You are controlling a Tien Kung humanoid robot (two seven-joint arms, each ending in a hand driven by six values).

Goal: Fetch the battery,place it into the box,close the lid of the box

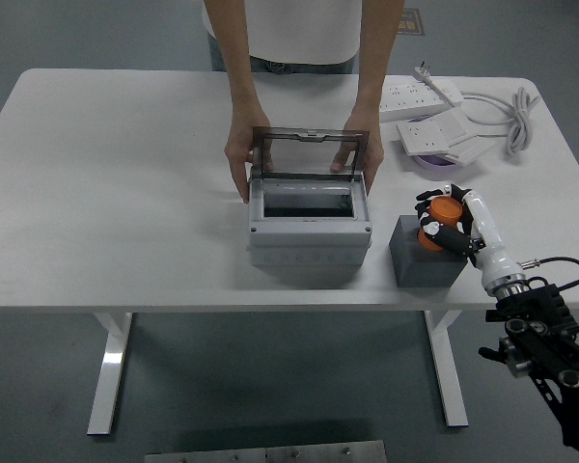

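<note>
Orange against the black fingers, the battery [443, 219] sits in the grasp of the right hand [451, 222], whose fingers are curled closed around it. Directly under the hand stands a dark grey block [425, 255] on the white table [116, 193], and the battery is at the block's top, though whether it touches cannot be told. To the hand's left stands the grey box [310, 224], its transparent lid [309, 155] raised upright at the far side. A person [299, 29] stands beyond the box and holds it with one hand [239, 160] at the left side and the other hand [362, 145] at the right, by the lid. Beyond the right hand lie white power strips [427, 96] and a coiled white cable [514, 121].
</note>
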